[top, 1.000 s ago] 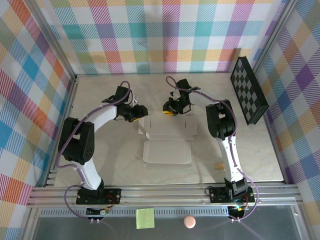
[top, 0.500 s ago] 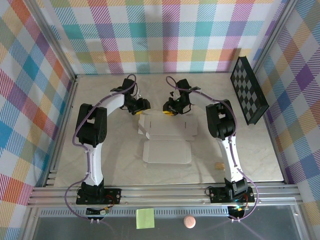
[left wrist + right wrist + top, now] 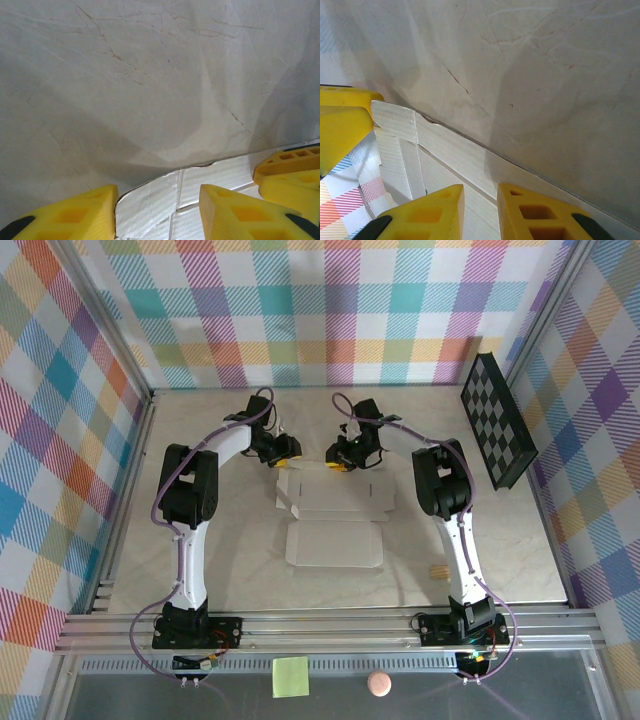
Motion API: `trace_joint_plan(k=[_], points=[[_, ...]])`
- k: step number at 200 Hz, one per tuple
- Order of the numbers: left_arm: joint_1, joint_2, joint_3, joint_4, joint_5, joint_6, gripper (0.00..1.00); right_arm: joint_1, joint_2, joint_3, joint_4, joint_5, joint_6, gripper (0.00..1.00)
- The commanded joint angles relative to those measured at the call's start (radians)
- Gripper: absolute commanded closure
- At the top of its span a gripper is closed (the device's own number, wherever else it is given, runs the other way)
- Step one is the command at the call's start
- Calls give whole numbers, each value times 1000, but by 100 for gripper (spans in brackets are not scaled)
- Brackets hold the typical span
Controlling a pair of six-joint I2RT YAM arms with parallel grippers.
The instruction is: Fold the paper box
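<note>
The paper box (image 3: 335,522) lies flat and unfolded in the middle of the table, pale with creases and flaps. My left gripper (image 3: 285,452) is at its far left corner. In the left wrist view that gripper (image 3: 157,200) is open, and a crumpled corner flap of the box (image 3: 220,175) lies between its yellow fingers. My right gripper (image 3: 345,458) is at the box's far edge, a little to the right. In the right wrist view its jaws (image 3: 480,192) stand a narrow gap apart over the flat cardboard (image 3: 445,155), with nothing clamped between them.
A black checkerboard panel (image 3: 497,420) leans against the right wall. A small tan piece (image 3: 437,569) lies on the table near the right arm. A yellow-green sticky note (image 3: 290,676) and a pink ball (image 3: 378,684) sit in front of the rail. Plaid walls close in three sides.
My left arm has swung its elbow in and carried its gripper up to the box's far left corner. The right arm and the box have not moved.
</note>
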Motion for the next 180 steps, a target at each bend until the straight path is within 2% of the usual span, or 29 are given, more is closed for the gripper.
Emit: trace_joint_plan(k=[1, 82, 180], points=[[7, -48, -22, 22, 32, -21, 56, 17, 13, -40, -47, 21, 3, 74], [-31, -91, -59, 76, 82, -63, 59, 19, 5, -48, -49, 25, 1, 74], [-86, -19, 2, 75, 97, -87, 59, 19, 1, -55, -50, 27, -6, 75]])
